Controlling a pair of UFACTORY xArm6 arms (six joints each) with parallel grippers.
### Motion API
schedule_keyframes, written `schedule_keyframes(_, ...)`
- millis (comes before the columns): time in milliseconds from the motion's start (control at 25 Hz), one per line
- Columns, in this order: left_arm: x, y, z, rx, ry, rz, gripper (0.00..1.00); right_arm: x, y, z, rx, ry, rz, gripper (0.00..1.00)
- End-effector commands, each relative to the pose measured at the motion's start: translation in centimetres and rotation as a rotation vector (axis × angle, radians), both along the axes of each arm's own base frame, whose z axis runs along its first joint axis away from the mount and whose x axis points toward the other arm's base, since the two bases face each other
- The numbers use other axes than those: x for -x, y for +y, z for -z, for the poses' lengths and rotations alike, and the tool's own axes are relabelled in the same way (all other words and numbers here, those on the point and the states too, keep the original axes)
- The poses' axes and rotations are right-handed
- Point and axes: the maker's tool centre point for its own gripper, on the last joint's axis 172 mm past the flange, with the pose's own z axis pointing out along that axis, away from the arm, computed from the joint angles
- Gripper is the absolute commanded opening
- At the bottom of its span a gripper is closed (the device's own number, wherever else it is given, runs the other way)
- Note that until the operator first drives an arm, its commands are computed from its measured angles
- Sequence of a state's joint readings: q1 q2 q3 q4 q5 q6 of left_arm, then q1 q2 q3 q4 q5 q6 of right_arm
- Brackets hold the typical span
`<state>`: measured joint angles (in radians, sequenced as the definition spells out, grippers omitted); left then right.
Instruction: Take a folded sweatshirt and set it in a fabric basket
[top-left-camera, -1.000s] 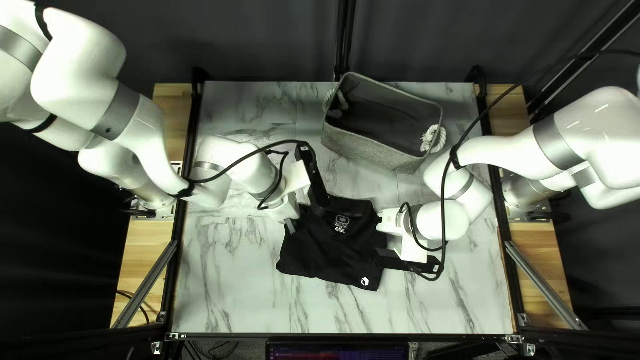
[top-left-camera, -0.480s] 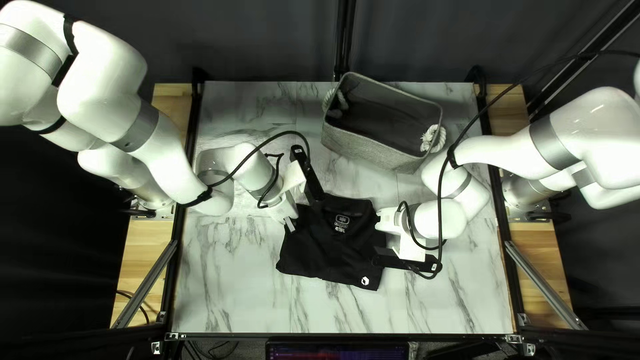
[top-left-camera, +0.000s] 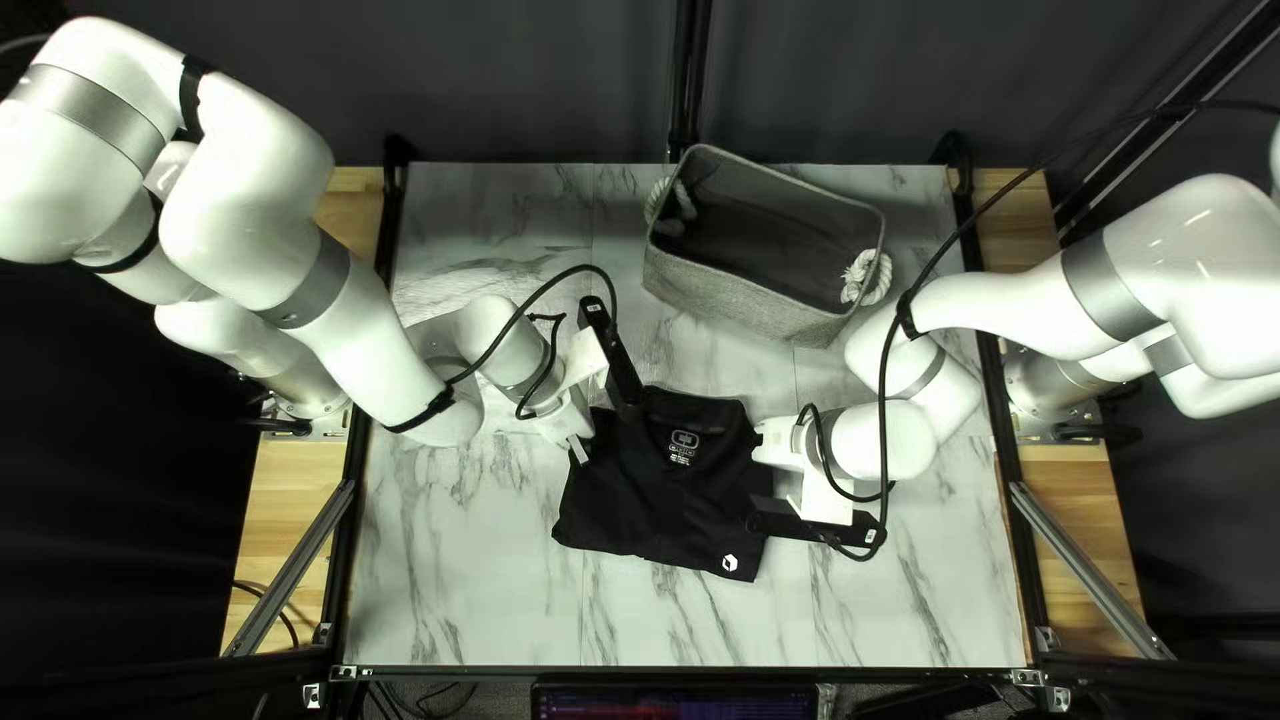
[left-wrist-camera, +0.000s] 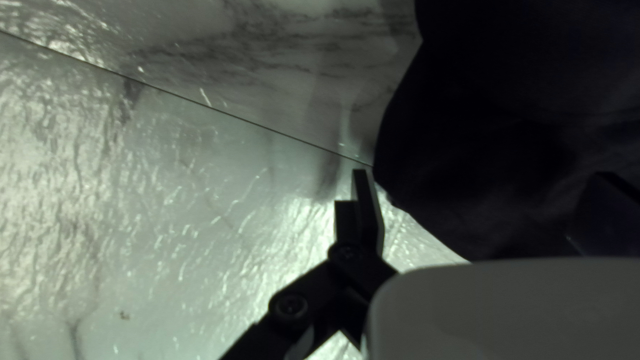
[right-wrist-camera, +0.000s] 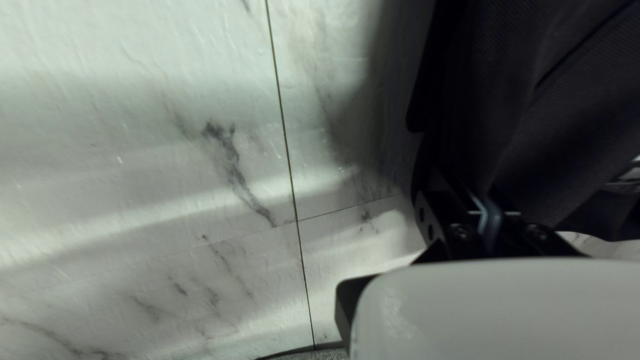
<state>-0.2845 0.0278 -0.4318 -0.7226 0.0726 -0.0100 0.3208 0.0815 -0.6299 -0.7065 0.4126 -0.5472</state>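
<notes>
So my left gripper (top-left-camera: 584,440) has its fingers (left-wrist-camera: 368,213) well apart at the garment's edge. In the left wrist view one finger is over the tabletop just beside the cloth, and the other is over the cloth, mostly lost in the black and partly cut off by the blurred mount. Can't tell if either one touches.

My right gripper (top-left-camera: 763,443) is drawn in close on the edge of the cloth, and as far as I can make out it's clamped on it, but black on black makes the tips really hard to pick out.

The folded black garment (top-left-camera: 654,494) lies on the marble-look tabletop (top-left-camera: 467,574), around the middle of the top left view, with the left gripper at its upper left side and the right one at its upper right. You can see a pale label (top-left-camera: 684,444) inside the collar and a small white logo (top-left-camera: 730,563) near the lower right corner. Parts of its sides are hidden under the grippers.

The grey fabric basket (top-left-camera: 740,300) stands upright past the garment, upper right of centre, well clear of both grippers. Its inside is in deep shade, and it has a white rope handle (top-left-camera: 864,276) on the right end.

Farther out, the right arm runs off the right edge of the frame, and a screen (top-left-camera: 674,702) is cut off at the bottom.
</notes>
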Motion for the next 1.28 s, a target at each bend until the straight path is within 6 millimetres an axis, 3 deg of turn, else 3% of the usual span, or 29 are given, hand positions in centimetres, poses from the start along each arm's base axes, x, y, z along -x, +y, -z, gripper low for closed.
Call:
schedule_keyframes(40,-0.1,0.1,0.6,-0.004,0.003,0.001,1.00,0.0,0.0,0.0,0.000,0.000,0.000,0.00)
schedule_keyframes(560,-0.3,-0.1,1.1,0.000,0.020,0.016,1.00,0.2,0.0,0.0,0.004,-0.001,0.002,0.00)
schedule_keyframes(640,-0.3,-0.1,1.0,0.003,0.024,0.025,0.77,0.2,0.0,0.0,0.004,0.000,0.004,0.00)
schedule_keyframes(680,-0.3,-0.2,0.9,0.004,0.026,0.028,0.11,0.2,0.0,0.1,0.004,0.000,0.004,0.00)
schedule_keyframes(840,-0.3,-0.4,1.0,0.013,0.035,0.042,0.00,0.2,-0.1,0.0,0.005,-0.001,0.005,0.00)
schedule_keyframes(1080,-0.6,-0.8,0.7,0.012,0.049,0.059,0.00,0.4,-0.2,0.0,0.007,-0.002,0.007,0.00)
schedule_keyframes(1280,-1.4,-1.3,-1.1,-0.007,0.045,0.077,0.00,0.6,-0.6,-0.1,0.005,-0.005,0.011,0.00)
